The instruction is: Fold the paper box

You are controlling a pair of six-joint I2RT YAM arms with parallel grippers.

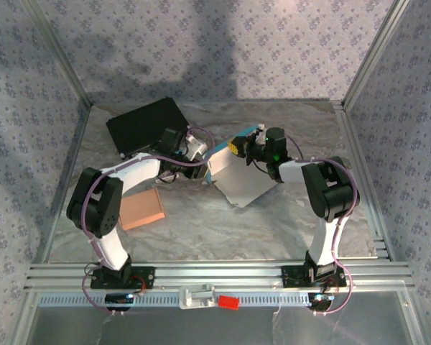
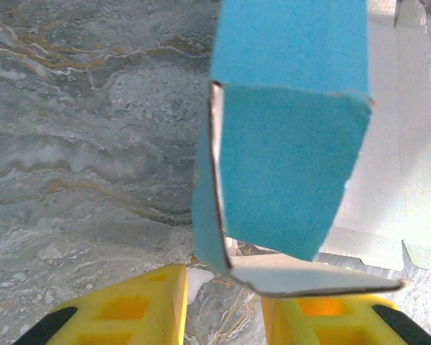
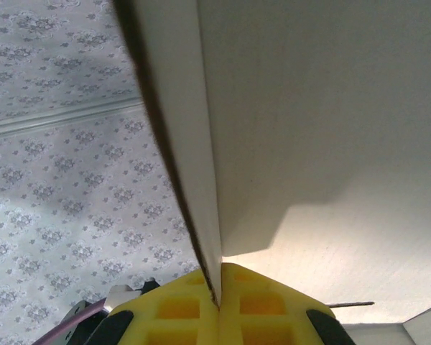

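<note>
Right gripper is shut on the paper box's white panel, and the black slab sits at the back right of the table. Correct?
No. The black slab sits at the back left, as the top external view shows. The right gripper is indeed shut on the white panel of the paper box.

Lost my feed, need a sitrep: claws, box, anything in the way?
Right claw shut on paper box edge. Left claw open, box corner close ahead. Box partly folded, tilted. Brown block, black case lie aside.
</note>
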